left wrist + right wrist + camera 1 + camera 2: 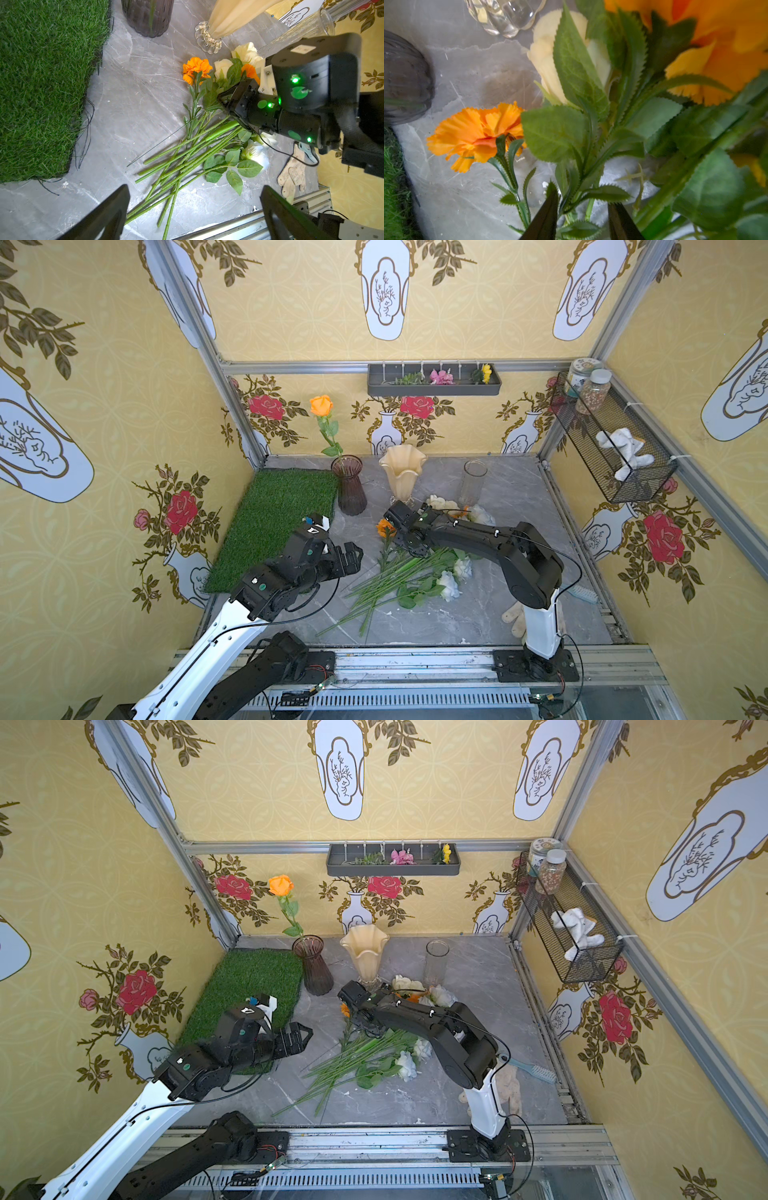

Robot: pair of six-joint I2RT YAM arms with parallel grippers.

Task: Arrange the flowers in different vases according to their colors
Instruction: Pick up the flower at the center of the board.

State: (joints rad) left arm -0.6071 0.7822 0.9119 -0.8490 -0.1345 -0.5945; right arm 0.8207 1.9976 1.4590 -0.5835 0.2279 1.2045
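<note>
Flowers (399, 572) are lying heaped on the grey surface (478, 614), stems crossing. The right tool (584, 214) is reaching down into the heap, its jaws parted and straddling a leafy stem just beside an orange marigold (477, 135). The left tool (194, 187) is hovering beside the heap at the edge of the grass mat (270, 522), spread wide and gripping nothing. Farther back, one orange rose (321, 405) is standing in the purple vase (350, 485). The cream vase (402, 472) and the clear cylinder (473, 481) are standing alongside it in a row.
</note>
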